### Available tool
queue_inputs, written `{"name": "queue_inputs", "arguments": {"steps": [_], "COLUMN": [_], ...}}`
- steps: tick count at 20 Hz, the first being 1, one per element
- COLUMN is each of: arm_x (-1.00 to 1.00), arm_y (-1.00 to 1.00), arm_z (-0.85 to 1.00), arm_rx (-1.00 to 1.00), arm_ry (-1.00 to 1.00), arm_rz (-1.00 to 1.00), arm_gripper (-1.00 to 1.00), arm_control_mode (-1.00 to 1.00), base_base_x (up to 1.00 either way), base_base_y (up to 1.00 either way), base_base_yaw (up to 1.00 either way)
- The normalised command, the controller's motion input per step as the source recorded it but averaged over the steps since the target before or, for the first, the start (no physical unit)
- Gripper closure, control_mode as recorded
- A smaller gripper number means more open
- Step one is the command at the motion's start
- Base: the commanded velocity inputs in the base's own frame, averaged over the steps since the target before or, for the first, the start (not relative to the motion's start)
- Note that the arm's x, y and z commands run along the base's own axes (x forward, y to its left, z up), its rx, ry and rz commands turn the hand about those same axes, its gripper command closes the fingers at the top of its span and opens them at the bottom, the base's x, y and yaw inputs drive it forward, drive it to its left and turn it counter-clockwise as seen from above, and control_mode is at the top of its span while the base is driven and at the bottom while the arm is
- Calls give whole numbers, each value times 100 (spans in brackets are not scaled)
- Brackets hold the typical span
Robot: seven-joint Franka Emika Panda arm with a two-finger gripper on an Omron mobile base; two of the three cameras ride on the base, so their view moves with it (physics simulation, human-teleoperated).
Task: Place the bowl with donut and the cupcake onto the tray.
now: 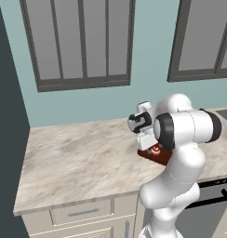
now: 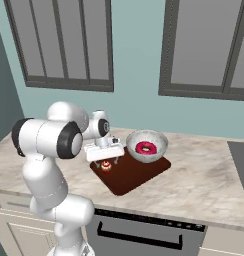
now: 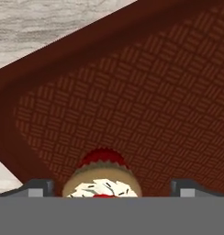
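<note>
on the tray [image 2: 139, 178] at about nine o'clock from the bowl [image 2: 147, 146] with its donut [image 2: 145, 147], the cupcake [image 2: 106, 165] sits free. i see my gripper [image 2: 105, 158] spread wide just above it, so both items look delivered.

Setting is a rendered home kitchen. A marbled beige countertop [image 1: 78, 158] runs along a teal wall [image 1: 87, 104] beneath two dark-framed windows [image 1: 78, 42], with pale cabinet drawers [image 1: 80, 213] below it. A dark oven front with a bar handle [image 2: 139, 235] sits under the counter, and a cooktop edge [image 2: 241, 155] shows at far right.
</note>
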Motion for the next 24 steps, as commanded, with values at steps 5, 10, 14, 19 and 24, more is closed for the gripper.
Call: {"name": "queue_inputs", "arguments": {"steps": [5, 10, 14, 19, 24], "arm_x": [-6, -18, -33, -52, -59], "arm_y": [2, 3, 5, 0, 2], "arm_z": [8, 34, 41, 45, 62], "arm_rx": [0, 0, 0, 2, 7], "arm_ry": [-1, -4, -7, -17, -23], "arm_rz": [0, 0, 0, 0, 0], "arm_gripper": [-100, -100, -100, -100, -100], "arm_control_mode": [-100, -100, -100, -100, -100], "base_base_x": [0, 0, 0, 0, 0], "base_base_y": [0, 0, 0, 0, 0], "base_base_yaw": [0, 0, 0, 0, 0]}}
